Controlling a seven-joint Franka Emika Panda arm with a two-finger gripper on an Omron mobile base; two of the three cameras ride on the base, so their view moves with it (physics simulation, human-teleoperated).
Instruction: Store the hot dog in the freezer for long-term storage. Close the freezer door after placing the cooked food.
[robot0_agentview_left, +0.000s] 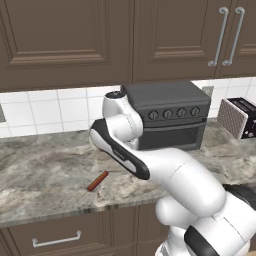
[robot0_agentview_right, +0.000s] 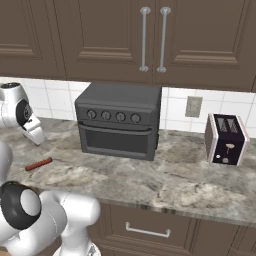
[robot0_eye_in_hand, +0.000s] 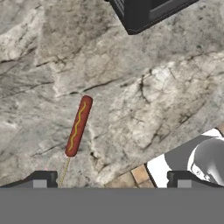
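The hot dog (robot0_agentview_left: 98, 181) (robot0_agentview_right: 39, 164) lies flat on the marbled grey counter (robot0_agentview_left: 45, 170), near its front edge and left of the toaster oven. It is a slim reddish-brown sausage with a yellow squiggle along it. In the hand view the hot dog (robot0_eye_in_hand: 78, 126) sits left of centre, above the left fingertip (robot0_eye_in_hand: 43, 179). My gripper (robot0_eye_in_hand: 113, 180) hovers over the counter, open, with its jaws spread wide and nothing between them. The freezer and the freezer door are out of view.
A dark toaster oven (robot0_agentview_left: 167, 117) (robot0_agentview_right: 120, 120) stands against the tiled wall, and a toaster (robot0_agentview_right: 226, 139) stands further right. Brown wall cabinets (robot0_agentview_left: 65, 40) hang above. Drawers (robot0_agentview_left: 55, 240) sit below the counter edge. My own arm (robot0_agentview_left: 150, 165) rises right of the hot dog.
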